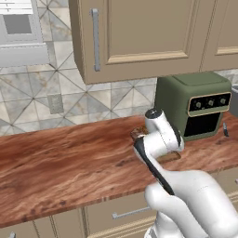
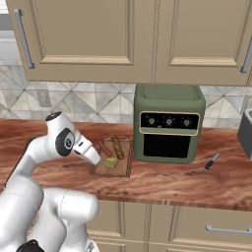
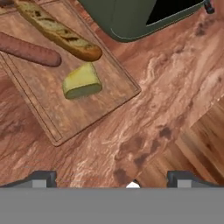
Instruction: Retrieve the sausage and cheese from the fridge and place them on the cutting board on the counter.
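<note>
A: Pincer first. State?

B: Fingers spread wide, one tip at each side of the hand view's lower edge, nothing between them. Bare counter beneath.

A: Nearest thing out from there?

B: The cutting board, its corner just ahead of the tips. The cheese lies on it, a yellow wedge, closest to the pincer. Past it the sausage, dark red, flat on the board. Beside the sausage, a browned baguette, one end near the cheese; touching or not, cannot tell.

A: From the base?

B: Right base view: arm bent low over the counter, wrist aimed down at the board's near left corner. Board sits just left of a green toaster oven. A small dark knife lies on the counter right of the oven, well apart from the board.

A: Behind?

B: Tiled wall, beige upper cabinets above.
</note>
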